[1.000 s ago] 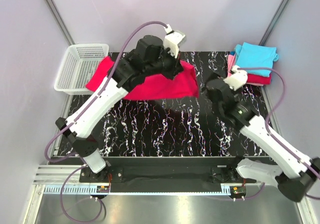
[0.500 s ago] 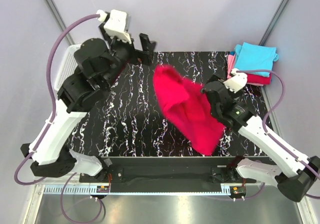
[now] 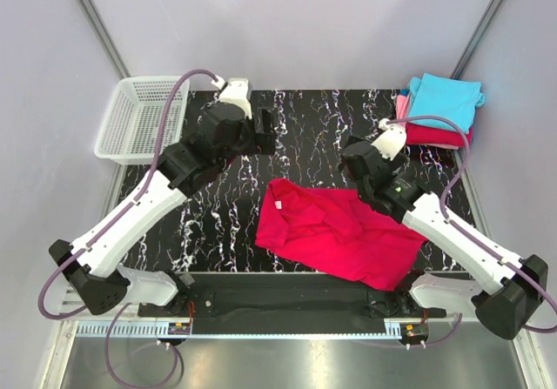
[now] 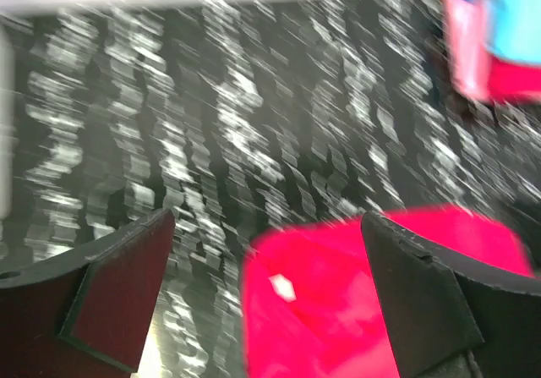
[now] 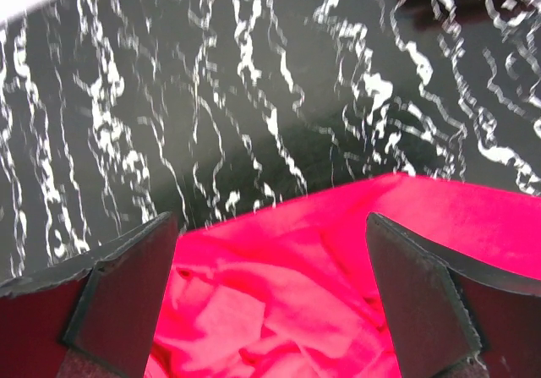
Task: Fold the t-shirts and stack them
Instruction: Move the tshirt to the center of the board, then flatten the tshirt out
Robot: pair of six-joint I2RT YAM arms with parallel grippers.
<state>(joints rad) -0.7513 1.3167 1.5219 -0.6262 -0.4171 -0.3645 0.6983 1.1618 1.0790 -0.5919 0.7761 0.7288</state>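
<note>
Shows the red shirt (image 3: 339,237) unfolded and rumpled on the near half of the table (image 3: 305,115), right of centre. Lies flat with its long axis aslant, from the white label (image 3: 278,204) end at the left down toward the near right corner. Puts the left gripper (image 3: 265,132) over bare table at the far side, jaws wide apart, empty, well apart from the shirt. Puts the right gripper (image 3: 352,158) by the shirt's far edge, jaws likewise spread, gripping nothing. Places the stack (image 3: 444,102) of folded tees, turquoise on top, at the far right corner. Sets the basket (image 3: 144,81) at the far left corner.
</note>
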